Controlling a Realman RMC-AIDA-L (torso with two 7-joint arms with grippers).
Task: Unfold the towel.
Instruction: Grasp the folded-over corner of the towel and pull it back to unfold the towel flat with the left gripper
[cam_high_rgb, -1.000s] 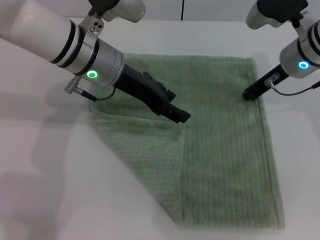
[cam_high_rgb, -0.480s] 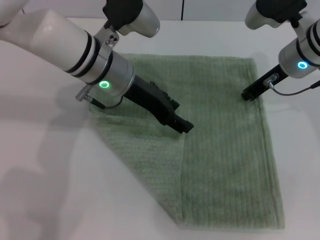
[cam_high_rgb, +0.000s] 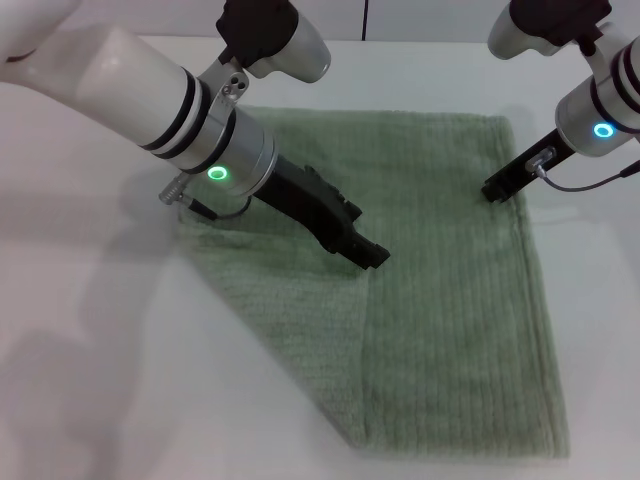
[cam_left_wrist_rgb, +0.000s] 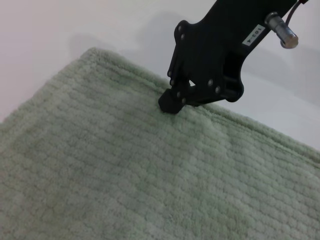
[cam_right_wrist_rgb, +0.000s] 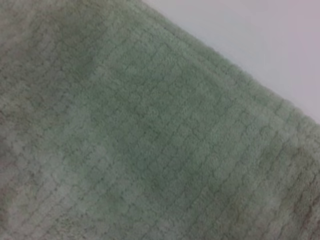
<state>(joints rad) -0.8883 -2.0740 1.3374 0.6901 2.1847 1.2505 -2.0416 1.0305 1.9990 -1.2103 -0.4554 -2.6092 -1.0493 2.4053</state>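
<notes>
- The towel (cam_high_rgb: 440, 300) lies on the white table (cam_high_rgb: 90, 330), one corner folded over diagonally so a triangular flap covers its left part; by our reading, the unfolding is not yet done.
- Over the last second our left gripper (cam_high_rgb: 372, 256) has slid forward and down along the flap, its tip now at the flap's inner corner near the towel's middle. We judge this to be the approach for taking that corner and drawing it back out.
- The left jaws are apart.
- Our right gripper (cam_high_rgb: 496, 190) has not moved; it presses the towel just inside the right hem near the far corner, seemingly pinning it. Its jaws are shut.
- We count one towel, one fold and two grippers.
</notes>
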